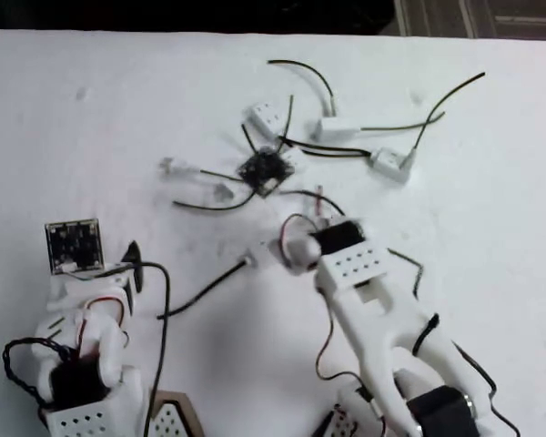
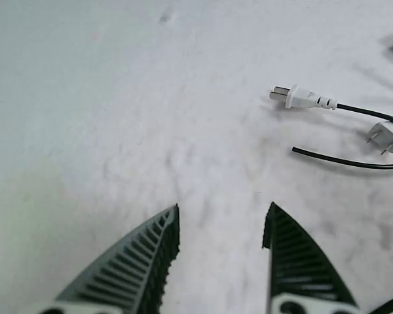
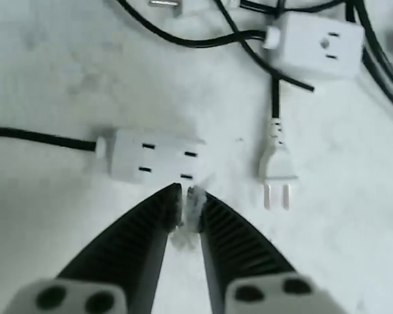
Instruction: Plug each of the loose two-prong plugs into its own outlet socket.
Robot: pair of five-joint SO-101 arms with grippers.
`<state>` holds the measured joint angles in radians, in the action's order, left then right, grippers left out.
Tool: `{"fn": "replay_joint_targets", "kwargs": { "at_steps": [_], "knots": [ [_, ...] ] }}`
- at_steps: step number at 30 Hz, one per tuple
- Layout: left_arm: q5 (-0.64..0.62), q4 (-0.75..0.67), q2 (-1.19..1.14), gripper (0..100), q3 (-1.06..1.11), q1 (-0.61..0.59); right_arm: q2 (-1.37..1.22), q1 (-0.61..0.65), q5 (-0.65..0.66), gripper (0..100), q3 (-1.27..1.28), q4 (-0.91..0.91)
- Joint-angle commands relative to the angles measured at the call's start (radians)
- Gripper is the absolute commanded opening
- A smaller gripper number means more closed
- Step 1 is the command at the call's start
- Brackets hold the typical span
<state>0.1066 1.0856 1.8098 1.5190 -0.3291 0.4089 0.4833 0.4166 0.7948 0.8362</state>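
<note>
Several plugs (image 2: pixel 300 98), white table (image 1: pixel 64 137), dark backdrop (image 1: pixel 164 14)

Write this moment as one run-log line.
left claw: open, above table | right claw: shut, at outlet edge | plug: loose beside outlet

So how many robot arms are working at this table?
2. The left white plastic arm has its end effector open over bare table; the right arm has its end effector beside a white plastic outlet block.
</note>
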Motion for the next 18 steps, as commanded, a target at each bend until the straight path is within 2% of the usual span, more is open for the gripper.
{"fn": "replay_joint_targets", "kwargs": {
  "at_steps": [1, 7, 12, 15, 18],
  "knots": [
    [0.011, -0.018, 0.007, 22, -0.008, -0.008, -0.002, 0.102, -0.008, 1.8, -0.041, -0.064],
    [0.011, -0.017, 0.007, 22, -0.008, -0.008, -0.165, 0.257, -0.008, 1.8, -0.041, -0.265],
    [0.011, -0.017, 0.007, 22, -0.008, -0.008, -0.309, 0.282, -0.008, 1.8, -0.043, -0.429],
    [0.011, -0.017, 0.007, 22, -0.008, -0.008, -0.366, 0.282, -0.008, 1.8, -0.043, -0.444],
    [0.011, -0.017, 0.007, 22, -0.008, -0.008, -0.355, 0.28, -0.008, 1.8, -0.049, -0.381]
  ]
}}
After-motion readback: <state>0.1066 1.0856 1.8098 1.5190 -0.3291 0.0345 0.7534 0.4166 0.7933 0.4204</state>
